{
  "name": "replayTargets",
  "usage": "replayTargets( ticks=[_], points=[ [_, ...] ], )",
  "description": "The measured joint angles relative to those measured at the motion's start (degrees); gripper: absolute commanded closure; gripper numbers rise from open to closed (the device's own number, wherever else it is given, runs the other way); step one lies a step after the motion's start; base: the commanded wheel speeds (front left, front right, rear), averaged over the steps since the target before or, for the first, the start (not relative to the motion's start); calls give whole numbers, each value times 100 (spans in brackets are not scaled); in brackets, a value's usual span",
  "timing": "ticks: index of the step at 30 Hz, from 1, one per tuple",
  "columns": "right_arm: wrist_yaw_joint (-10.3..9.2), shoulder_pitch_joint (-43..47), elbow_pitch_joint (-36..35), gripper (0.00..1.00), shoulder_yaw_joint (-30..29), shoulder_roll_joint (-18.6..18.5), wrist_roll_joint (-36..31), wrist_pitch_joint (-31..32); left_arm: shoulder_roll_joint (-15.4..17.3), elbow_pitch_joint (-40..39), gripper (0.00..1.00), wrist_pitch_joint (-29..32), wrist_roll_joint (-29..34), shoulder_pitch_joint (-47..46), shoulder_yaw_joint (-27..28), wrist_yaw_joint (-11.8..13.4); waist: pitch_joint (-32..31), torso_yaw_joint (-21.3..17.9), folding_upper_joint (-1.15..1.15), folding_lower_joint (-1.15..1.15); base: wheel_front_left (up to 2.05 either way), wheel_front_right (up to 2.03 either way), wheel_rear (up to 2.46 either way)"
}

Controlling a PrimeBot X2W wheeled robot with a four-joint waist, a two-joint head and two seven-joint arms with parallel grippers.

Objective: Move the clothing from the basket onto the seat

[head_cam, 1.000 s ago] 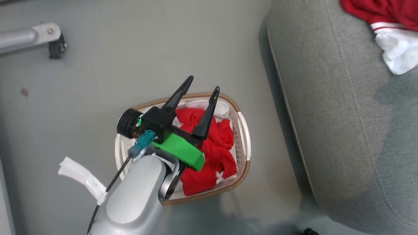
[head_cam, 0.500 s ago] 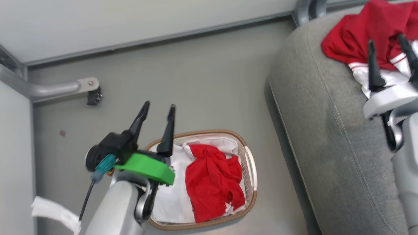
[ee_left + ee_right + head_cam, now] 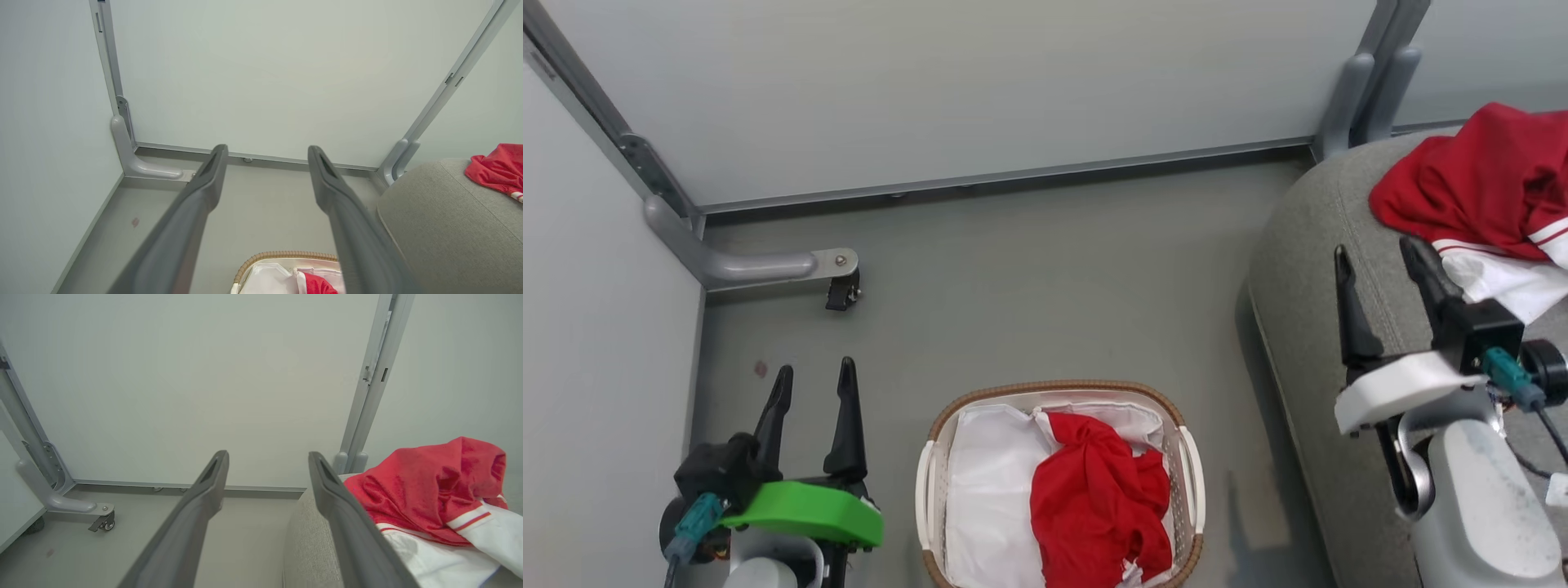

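A crumpled red garment (image 3: 1098, 506) lies in the white lattice basket (image 3: 1188, 482) on the floor, over its white liner. Another red and white garment (image 3: 1486, 196) rests on the grey seat (image 3: 1307, 269) at the right; the right wrist view has it as the same garment (image 3: 433, 498) on the seat (image 3: 306, 547). My left gripper (image 3: 815, 380) stands open and empty over the floor, left of the basket. Over the seat's left edge my right gripper (image 3: 1376, 260) is open and empty. The left wrist view catches the basket (image 3: 282, 257) rim and the seat (image 3: 445, 228).
Pale partition walls close the corner behind and to the left. A grey foot with a black caster (image 3: 843, 290) juts out over the floor behind my left gripper. A grey post (image 3: 1364, 82) stands at the seat's back corner.
The head camera has tilted up, so more of the wall came into view. My left gripper has drawn back from above the basket to its left, still open and empty.
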Motion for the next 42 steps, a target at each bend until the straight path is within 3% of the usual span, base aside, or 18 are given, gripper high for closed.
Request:
replayTargets(
  ticks=[13,42],
  points=[
    [0,1217,-322,0,68,162,350,0,-5,0,0,0,-100,404,-49,0,-407,233,0,0,0,0,0],
    [0,1324,-279,0,144,162,430,0,-7,187,0,0,-113,385,-197,0,-416,215,0,0,0,0,0]
  ],
)
